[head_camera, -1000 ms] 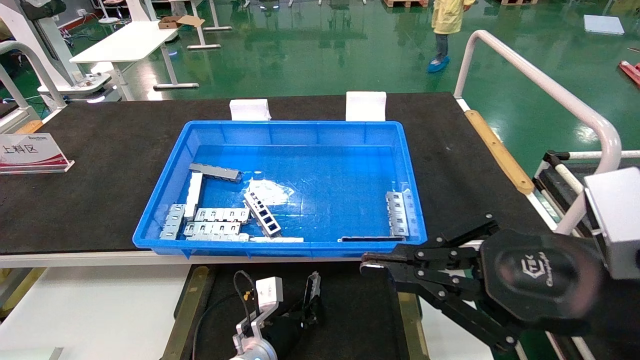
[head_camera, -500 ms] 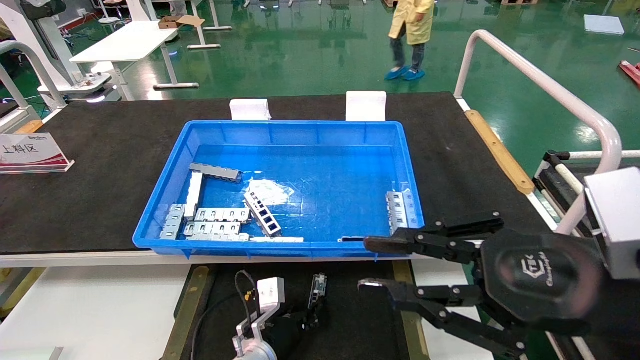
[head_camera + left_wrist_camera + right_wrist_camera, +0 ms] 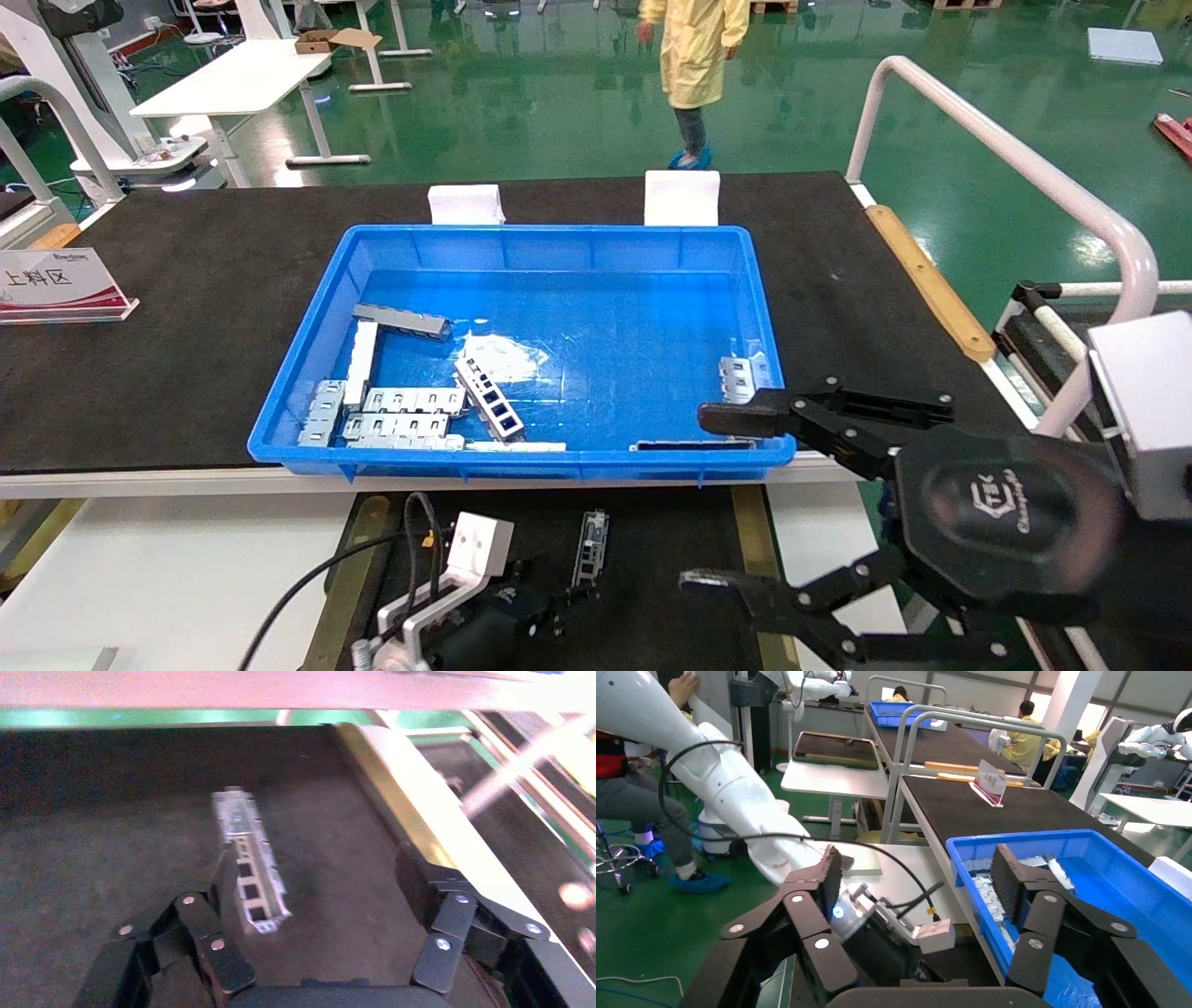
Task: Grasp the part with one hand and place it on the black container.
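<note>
The part, a narrow grey metal channel with a row of rectangular openings, lies flat on the black container between its tan side strips. My left gripper is rising just in front of the part, open. In the left wrist view the part lies on the black surface right beside one finger, with the other finger far off; the left gripper holds nothing. My right gripper hovers over the container's right side, open wide and empty; it also shows in the right wrist view.
A blue plastic bin with several pale brackets and a grey bar stands on the large black tabletop behind the container. A sign stands at far left, and a white rail runs along the right. A person in a yellow coat walks beyond the table.
My right gripper went from shut to wide open. My left gripper drew back from the part, which now lies flat on the black container. The person walked leftwards.
</note>
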You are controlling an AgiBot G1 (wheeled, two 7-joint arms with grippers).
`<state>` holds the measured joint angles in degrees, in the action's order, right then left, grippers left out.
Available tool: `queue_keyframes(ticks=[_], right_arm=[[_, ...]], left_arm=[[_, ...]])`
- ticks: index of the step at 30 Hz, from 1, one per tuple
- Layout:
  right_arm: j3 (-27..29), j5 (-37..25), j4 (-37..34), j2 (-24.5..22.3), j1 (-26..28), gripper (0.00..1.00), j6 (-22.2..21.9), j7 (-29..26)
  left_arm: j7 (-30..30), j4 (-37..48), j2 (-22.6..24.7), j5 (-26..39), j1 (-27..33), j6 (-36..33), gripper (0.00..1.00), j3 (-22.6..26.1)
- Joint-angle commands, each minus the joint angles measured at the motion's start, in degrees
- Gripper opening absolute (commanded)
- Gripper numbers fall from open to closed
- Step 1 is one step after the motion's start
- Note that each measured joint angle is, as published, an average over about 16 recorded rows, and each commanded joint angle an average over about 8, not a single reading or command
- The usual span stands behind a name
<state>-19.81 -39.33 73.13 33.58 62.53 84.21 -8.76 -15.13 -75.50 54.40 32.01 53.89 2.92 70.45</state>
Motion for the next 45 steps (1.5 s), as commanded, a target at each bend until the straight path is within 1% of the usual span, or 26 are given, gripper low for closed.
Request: queue_keyframes(ticks=[1, 7, 13, 18, 24, 29, 33, 45], right_arm=[[0.0, 0.0, 0.0, 0.0, 0.0, 1.0, 0.0, 0.0], [-0.01, 0.01, 0.0, 0.0, 0.0, 1.0, 0.0, 0.0], [-0.02, 0.01, 0.0, -0.01, 0.0, 1.0, -0.01, 0.01], [-0.02, 0.01, 0.0, -0.01, 0.01, 1.0, -0.01, 0.01], [-0.03, 0.02, 0.0, -0.01, 0.01, 1.0, -0.01, 0.01], [-0.03, 0.02, 0.0, -0.01, 0.01, 1.0, -0.01, 0.02], [-0.04, 0.03, 0.0, -0.01, 0.01, 1.0, -0.02, 0.02], [-0.05, 0.03, 0.0, -0.02, 0.01, 1.0, -0.02, 0.02]], left_arm=[[0.7, -1.68, -2.44, 1.35, -0.06, -3.2, 1.0, -0.25], [5.43, -2.07, -6.21, 2.5, -1.44, -15.88, 1.0, -6.31], [11.92, -2.13, -8.97, 0.46, -3.45, -27.85, 1.0, -13.14], [16.72, -2.18, -11.06, -2.14, -4.18, -36.15, 1.0, -17.66], [20.37, -2.21, -13.46, -4.76, -3.12, -44.07, 1.0, -21.6], [22.31, -2.14, -15.1, -5.57, -0.7, -49.36, 1.0, -23.73], [23.2, -2.07, -15.91, -5.72, 1.67, -52.14, 1.0, -24.99], [23.72, -2.04, -16.57, -7.11, 7.08, -55.72, 1.0, -27.94]])
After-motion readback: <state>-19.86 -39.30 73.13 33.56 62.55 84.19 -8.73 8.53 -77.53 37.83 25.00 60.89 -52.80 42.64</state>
